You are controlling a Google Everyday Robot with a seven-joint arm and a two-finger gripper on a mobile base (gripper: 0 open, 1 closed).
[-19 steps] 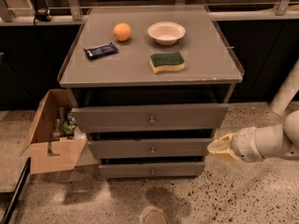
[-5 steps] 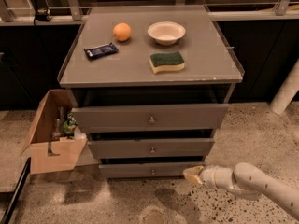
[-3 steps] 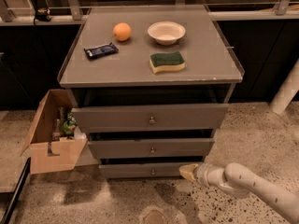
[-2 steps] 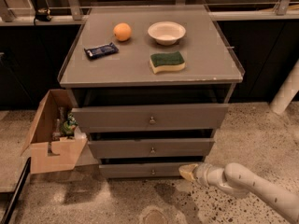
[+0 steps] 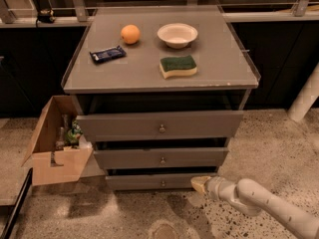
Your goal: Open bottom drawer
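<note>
Hand [image 5: 199,184] — perhaps touching — beside bottom drawer [image 5: 139,182].

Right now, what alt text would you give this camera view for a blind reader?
A robot arm's tool reaches in low at the front of the bottom drawer of a grey cabinet, beside its knob. On the cabinet top sit an orange, a white bowl, a sponge and a blue packet; a cardboard box stands beside it.

Likely lab or office test area: speckled concrete floor [image 5: 279,138], metal-posted railing [image 5: 78,1] across top of frame, cardboard box [image 5: 60,166] of bottles at lower left beside grey cabinet [image 5: 149,73]. Gripper [image 5: 199,184] low, right of centre, at bottom drawer [image 5: 134,182].
</note>
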